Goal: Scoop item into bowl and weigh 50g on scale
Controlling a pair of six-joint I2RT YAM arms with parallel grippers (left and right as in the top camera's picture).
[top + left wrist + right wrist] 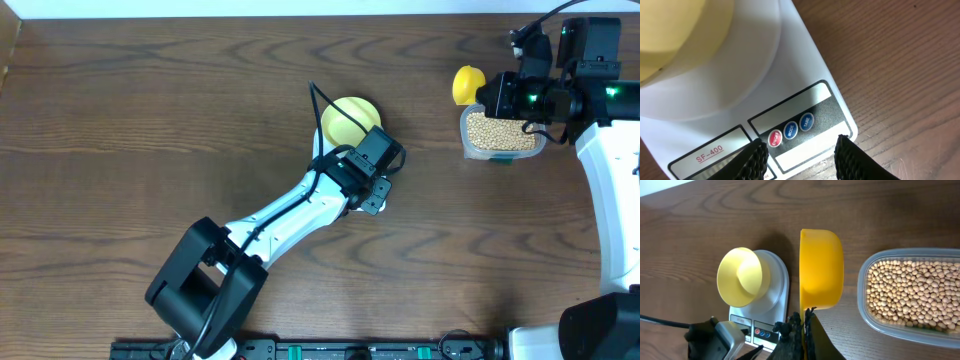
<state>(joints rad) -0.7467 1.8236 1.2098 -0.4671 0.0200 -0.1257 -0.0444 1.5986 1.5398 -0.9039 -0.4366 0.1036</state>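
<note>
The pale-yellow bowl stands on the round platter of the white scale; it looks empty. From overhead the bowl shows just beyond my left gripper. My left gripper hangs open over the scale near its red and blue buttons, nothing between its fingers. My right gripper is shut on the handle of a yellow measuring spoon, turned on its edge between scale and tub. Beige beans fill the tub.
The clear plastic tub sits at the back right, under my right gripper, with the measuring spoon to its left. The left arm lies diagonally across the middle of the wooden table.
</note>
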